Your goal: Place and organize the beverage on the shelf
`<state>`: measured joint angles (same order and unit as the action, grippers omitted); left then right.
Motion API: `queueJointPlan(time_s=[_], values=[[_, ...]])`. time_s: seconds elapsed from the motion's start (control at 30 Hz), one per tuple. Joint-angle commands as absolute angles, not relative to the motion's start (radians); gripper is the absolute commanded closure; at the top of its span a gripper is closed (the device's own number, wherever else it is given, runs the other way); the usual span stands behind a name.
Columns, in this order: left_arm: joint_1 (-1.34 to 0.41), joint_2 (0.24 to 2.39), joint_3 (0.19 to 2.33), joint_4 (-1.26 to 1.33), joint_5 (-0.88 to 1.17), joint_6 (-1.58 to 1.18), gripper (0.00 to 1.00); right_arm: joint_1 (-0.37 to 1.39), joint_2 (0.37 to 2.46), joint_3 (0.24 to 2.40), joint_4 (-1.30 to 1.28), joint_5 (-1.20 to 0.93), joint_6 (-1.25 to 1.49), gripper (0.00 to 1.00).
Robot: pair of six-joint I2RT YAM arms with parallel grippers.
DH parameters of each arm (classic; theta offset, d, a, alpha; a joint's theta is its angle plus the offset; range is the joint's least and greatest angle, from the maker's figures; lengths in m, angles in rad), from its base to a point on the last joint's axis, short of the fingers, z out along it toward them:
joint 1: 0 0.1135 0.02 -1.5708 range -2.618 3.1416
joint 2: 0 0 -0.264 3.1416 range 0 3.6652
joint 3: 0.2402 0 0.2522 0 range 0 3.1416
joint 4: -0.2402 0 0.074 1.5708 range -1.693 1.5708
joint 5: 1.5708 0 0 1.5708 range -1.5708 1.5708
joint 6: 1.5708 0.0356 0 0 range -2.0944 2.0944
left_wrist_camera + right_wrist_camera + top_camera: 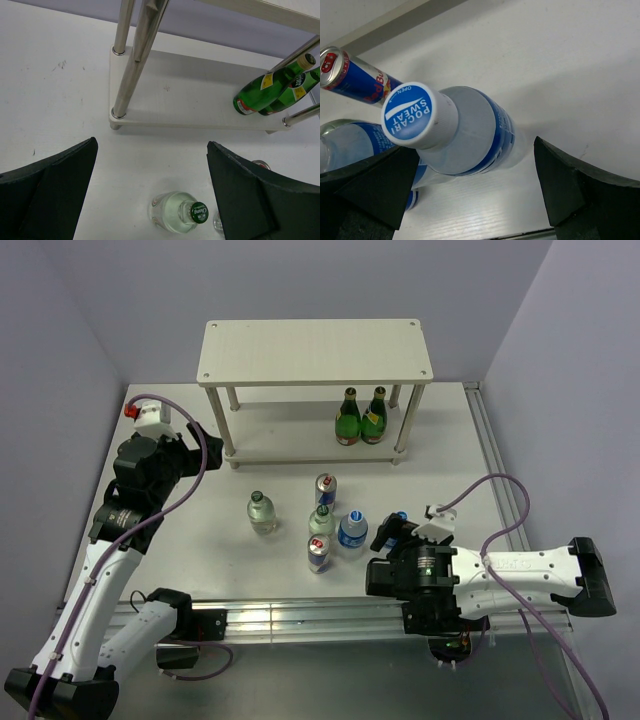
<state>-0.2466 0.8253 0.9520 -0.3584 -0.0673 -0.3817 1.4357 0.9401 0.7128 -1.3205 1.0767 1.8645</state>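
Note:
The shelf (310,350) stands at the back, and its lower board shows in the left wrist view (190,95). On the table in front stand two short green-capped bottles (261,511) (321,521), two slim cans (325,488) (318,553) and a blue-capped bottle (352,530). My right gripper (395,530) is open around a second blue-capped bottle (465,132), which stands upright between the fingers (570,180) and nearer the left one. My left gripper (198,445) is open and empty (152,145), above the table left of the drinks. A green-capped bottle (177,212) shows just beyond it.
Two tall dark green glass bottles (361,417) stand side by side on the right of the shelf's lower tier, also in the left wrist view (265,92). Silver shelf legs (131,60) rise in front of the left gripper. A metal rail (300,615) runs along the near table edge.

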Motion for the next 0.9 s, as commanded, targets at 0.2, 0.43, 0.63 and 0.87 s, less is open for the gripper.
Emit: queueJointPlan(time_s=[0.2, 0.43, 0.63, 0.87], values=[[-0.252, 0.811, 0.95, -0.339, -0.06, -0.365, 0.03, 1.44, 0.962, 0.614, -1.215, 1.201, 1.95, 0.0], [-0.252, 0.813, 0.95, -0.339, -0.061, -0.365, 0.03, 1.433, 1.06, 0.627, -1.238, 1.296, 2.023, 0.01], [-0.252, 0.813, 0.951, -0.341, -0.063, -0.364, 0.03, 1.39, 1.127, 0.655, -1.188, 1.322, 1.959, 0.21], [-0.252, 0.815, 0.953, -0.342, -0.064, -0.36, 0.03, 1.336, 1.065, 0.676, -1.092, 1.319, 1.761, 1.0]])
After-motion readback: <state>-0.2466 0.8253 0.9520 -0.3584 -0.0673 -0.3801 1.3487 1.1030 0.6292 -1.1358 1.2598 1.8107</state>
